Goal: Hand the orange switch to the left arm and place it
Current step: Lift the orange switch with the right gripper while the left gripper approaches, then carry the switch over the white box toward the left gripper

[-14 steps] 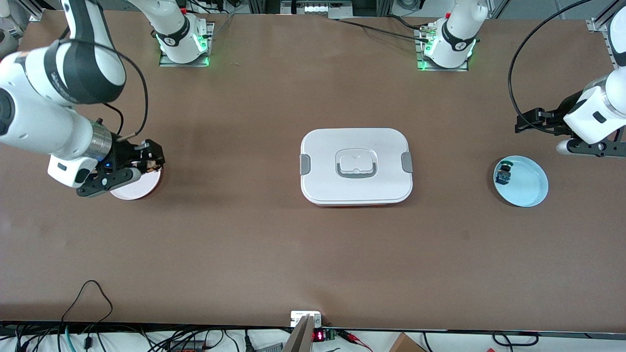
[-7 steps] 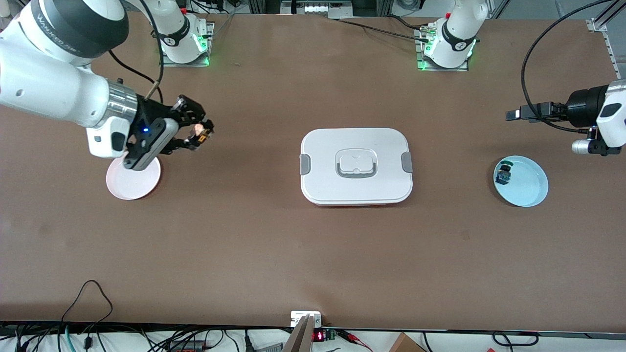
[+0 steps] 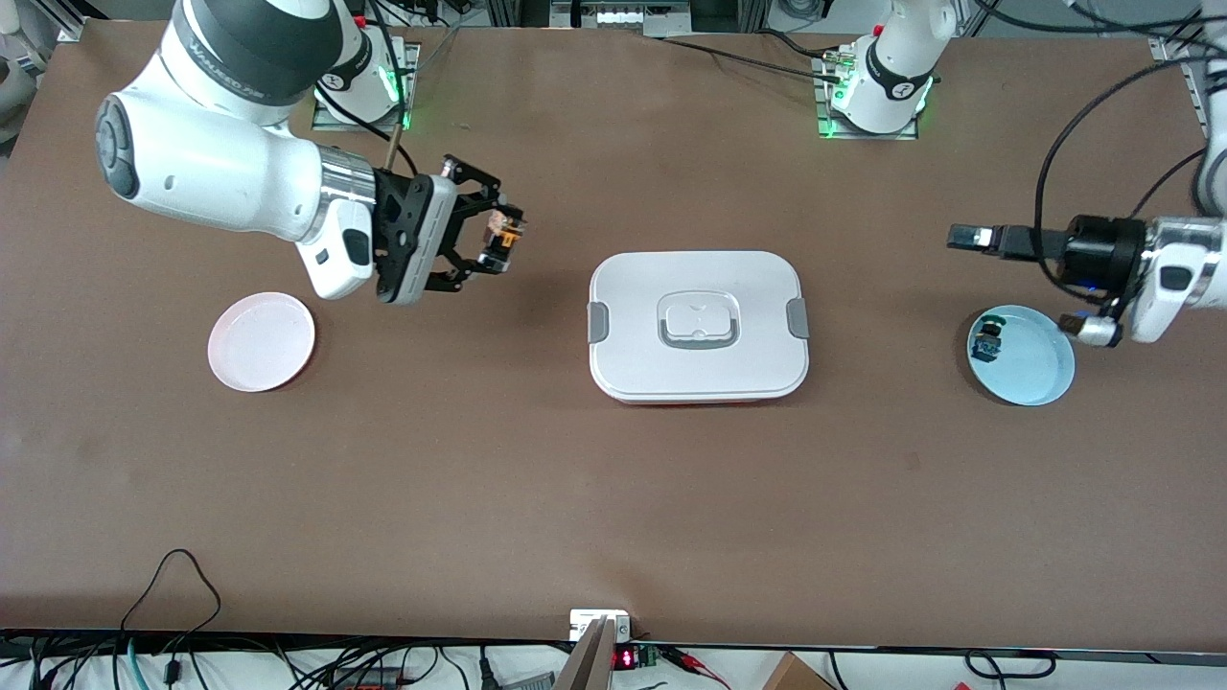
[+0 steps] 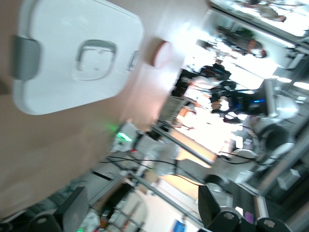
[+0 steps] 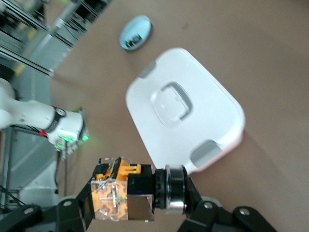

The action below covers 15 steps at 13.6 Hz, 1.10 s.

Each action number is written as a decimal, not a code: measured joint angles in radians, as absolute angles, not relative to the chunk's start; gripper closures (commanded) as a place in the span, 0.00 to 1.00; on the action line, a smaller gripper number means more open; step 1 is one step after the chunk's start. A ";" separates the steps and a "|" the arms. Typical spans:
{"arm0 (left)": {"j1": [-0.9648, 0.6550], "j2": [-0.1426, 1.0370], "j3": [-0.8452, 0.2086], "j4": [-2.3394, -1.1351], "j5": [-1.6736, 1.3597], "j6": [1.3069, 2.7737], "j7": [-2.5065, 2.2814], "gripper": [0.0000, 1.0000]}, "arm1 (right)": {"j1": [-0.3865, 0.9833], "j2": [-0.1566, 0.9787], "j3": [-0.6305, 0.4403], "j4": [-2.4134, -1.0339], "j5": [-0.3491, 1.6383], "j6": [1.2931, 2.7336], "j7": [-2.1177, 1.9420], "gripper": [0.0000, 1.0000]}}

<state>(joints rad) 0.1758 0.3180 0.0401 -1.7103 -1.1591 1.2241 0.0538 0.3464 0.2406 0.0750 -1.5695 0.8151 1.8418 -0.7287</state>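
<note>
My right gripper is shut on the orange switch and holds it in the air over the table between the pink plate and the box. In the right wrist view the switch lies crosswise between the fingers, with the box ahead of it. My left gripper is open and empty. It is in the air beside the light blue plate and points toward the box. The left wrist view shows the box and the right gripper with the switch farther off.
A small blue and green part lies on the light blue plate, toward the left arm's end of the table. The pink plate is bare. Cables and a small device lie along the table edge nearest the front camera.
My right gripper has lifted the orange switch off the pink plate and carried it toward the box. My left arm has turned its gripper toward the box and moved it that way.
</note>
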 measured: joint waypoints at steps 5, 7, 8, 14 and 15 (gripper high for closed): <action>0.056 0.373 0.001 -1.721 -1.384 1.311 -0.027 0.00 | 0.385 0.256 0.076 -1.588 1.077 1.975 -0.933 1.00; 0.014 0.368 -0.021 -1.724 -1.444 1.381 -0.075 0.00 | 0.421 0.278 0.077 -1.600 1.167 2.042 -1.034 1.00; 0.011 0.361 -0.049 -1.726 -1.456 1.425 -0.093 0.00 | 0.435 0.291 0.077 -1.606 1.214 2.056 -1.078 1.00; 0.006 0.298 -0.274 -1.779 -1.533 1.776 -0.169 0.00 | 0.450 0.334 0.076 -1.620 1.543 2.066 -1.431 1.00; 0.006 0.295 -0.296 -1.782 -1.534 1.807 -0.176 0.00 | 0.451 0.338 0.076 -1.622 1.590 2.067 -1.495 1.00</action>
